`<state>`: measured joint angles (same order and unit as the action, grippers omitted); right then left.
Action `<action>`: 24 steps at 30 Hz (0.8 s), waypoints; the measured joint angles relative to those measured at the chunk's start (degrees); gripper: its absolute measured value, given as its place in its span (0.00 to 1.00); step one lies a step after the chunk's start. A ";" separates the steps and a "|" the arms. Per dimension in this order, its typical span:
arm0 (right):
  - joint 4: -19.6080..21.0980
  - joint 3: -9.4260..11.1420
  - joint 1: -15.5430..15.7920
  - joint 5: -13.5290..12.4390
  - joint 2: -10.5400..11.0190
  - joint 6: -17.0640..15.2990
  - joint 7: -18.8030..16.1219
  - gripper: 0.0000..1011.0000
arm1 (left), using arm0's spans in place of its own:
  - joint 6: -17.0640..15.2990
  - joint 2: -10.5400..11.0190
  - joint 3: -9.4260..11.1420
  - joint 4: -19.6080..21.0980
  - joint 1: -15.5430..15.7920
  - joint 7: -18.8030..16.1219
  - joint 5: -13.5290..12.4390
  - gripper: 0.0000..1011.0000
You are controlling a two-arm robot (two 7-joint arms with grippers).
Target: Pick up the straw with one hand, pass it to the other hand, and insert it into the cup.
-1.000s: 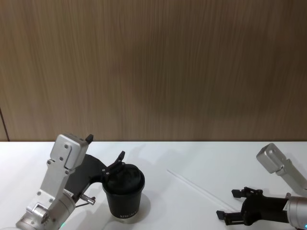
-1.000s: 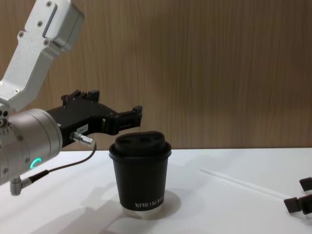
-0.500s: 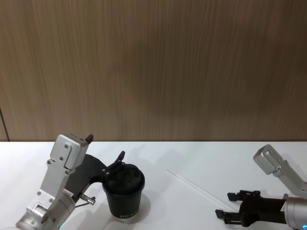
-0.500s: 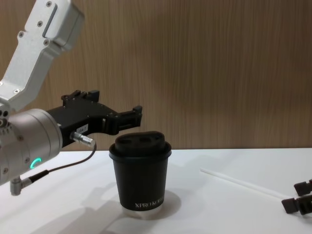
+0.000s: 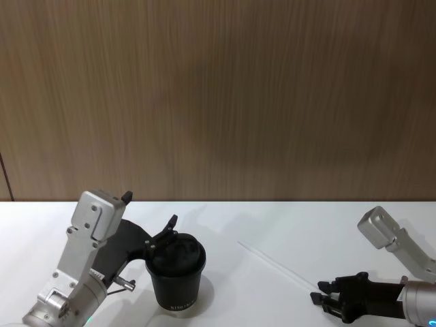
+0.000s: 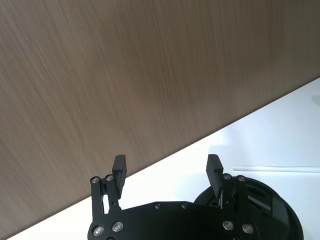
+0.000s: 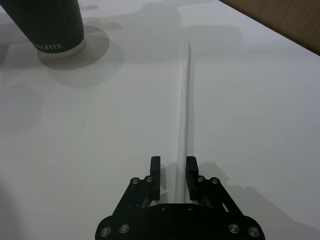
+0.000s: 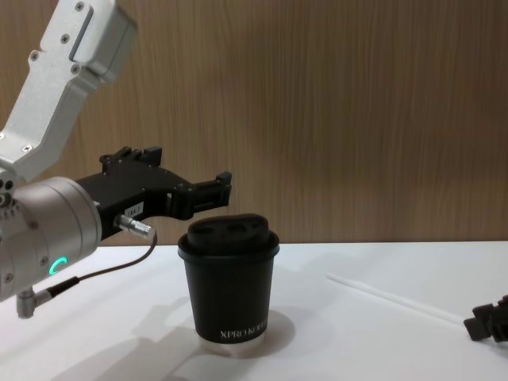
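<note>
Right gripper (image 7: 173,167) astride the near end of the straw (image 7: 184,100); grip not yet made

From my station I see the white straw lying flat on the white table (image 7: 260,100), to the right of the black coffee cup (image 8: 230,286) and well apart from it; the right gripper's fingers sit either side of its near end, with a strip of table showing between one finger and the straw, so I judge it unclamped; the left gripper (image 6: 166,167) hovers spread wide just behind the cup's domed lid (image 8: 230,228), holding nothing. I expect the straw to be very light, smooth and easily crushed or rolled; I would pinch it gently near this end, leaving most of its length free for the handover.
</note>
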<state>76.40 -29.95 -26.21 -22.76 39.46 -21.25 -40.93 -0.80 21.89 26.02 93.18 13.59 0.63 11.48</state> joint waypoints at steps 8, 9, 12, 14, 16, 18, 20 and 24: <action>0.09 -0.76 -0.30 -0.06 0.48 -0.13 -0.11 0.08 | 0.00 0.00 0.00 0.00 0.00 0.00 0.00 0.99; 0.11 -0.83 -0.32 -0.06 0.55 -0.10 -0.17 0.08 | 0.00 0.00 0.00 0.00 0.00 0.00 0.00 0.99; 0.20 -1.13 -0.40 -0.01 0.76 0.04 -0.26 0.04 | 0.00 0.00 0.00 0.00 0.00 0.00 0.00 0.99; 0.26 -1.22 -0.43 0.01 0.83 0.10 -0.29 0.03 | 0.00 0.00 0.00 0.00 0.00 0.00 0.00 0.99; 0.32 -1.34 -0.46 0.02 0.92 0.21 -0.30 0.02 | 0.00 0.00 0.00 0.00 0.00 0.00 0.00 0.99; 0.39 -1.37 -0.46 0.00 0.95 0.29 -0.24 0.01 | 0.00 0.00 0.00 0.00 0.00 0.00 0.00 0.99; 0.48 -1.30 -0.43 -0.15 0.96 0.43 -0.07 0.00 | 0.00 0.00 0.00 0.00 0.00 0.00 0.00 0.99; 0.74 -0.67 -0.14 -0.92 0.84 0.78 0.75 0.00 | 0.00 0.00 0.00 0.00 0.00 0.00 0.00 0.99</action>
<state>77.14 -30.61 -26.35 -23.68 40.30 -20.47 -40.19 -0.80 21.89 26.02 93.18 13.59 0.63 11.48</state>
